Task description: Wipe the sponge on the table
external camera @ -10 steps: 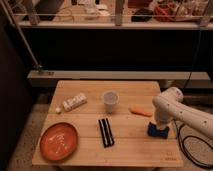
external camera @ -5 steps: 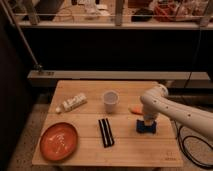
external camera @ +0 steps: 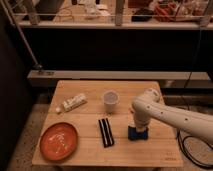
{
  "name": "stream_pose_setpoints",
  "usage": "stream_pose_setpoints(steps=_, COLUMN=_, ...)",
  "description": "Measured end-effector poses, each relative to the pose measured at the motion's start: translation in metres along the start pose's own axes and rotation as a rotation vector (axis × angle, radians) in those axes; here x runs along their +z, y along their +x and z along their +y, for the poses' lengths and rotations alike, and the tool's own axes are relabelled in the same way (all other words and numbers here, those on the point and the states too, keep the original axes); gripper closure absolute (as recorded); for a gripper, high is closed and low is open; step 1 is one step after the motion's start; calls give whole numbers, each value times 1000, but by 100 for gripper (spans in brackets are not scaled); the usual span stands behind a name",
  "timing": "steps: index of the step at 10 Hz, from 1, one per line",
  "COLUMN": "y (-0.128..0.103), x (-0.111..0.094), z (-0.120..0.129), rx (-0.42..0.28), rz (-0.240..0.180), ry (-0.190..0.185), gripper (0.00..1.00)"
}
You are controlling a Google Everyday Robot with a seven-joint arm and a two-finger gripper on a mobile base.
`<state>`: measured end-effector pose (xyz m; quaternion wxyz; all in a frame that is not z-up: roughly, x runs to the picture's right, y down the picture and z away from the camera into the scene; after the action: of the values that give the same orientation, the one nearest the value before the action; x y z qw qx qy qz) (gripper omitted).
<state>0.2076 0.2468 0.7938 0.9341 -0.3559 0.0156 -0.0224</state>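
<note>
One risk: the sponge [external camera: 135, 135], pinched in the closed fingers of the gripper [external camera: 138, 128] toward the front right corner of the surface [external camera: 85, 120], lies near the black bar [external camera: 105, 132]. A stroke toward the left edge could shove that bar, and a weak pinch could let the sponge slip free.

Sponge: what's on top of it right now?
The gripper sits on the sponge, shut on it. Most of the blue sponge shows on the table; only its upper middle is covered by the gripper.

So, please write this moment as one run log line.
gripper: shut on sponge, right part of table | sponge: on table, right of black bar
</note>
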Motion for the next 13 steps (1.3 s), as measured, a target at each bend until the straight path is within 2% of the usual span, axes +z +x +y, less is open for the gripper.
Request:
stream_pose_setpoints(steps=2, y=5, x=5, z=22, rx=27, rz=11, ry=-39, gripper=100)
stream_pose_setpoints(steps=4, y=15, x=6, z=53, rx=87, rz=36, ry=-74, gripper=100)
stream_pose_setpoints(steps=6, y=28, x=1, z=72, rx=155, rz=57, ry=-82, gripper=100)
stream_pose_setpoints(steps=9, y=64, x=-7, z=87, rx=264, rz=87, ry=-53, gripper=100)
stream_pose_setpoints(steps=10, y=81, x=-9, z=86, rx=297, rz=101, ry=-30, gripper=100)
stream_pose_setpoints(steps=13, y=117, x=-15, z=64, rx=353, rz=139, ry=39, gripper=100)
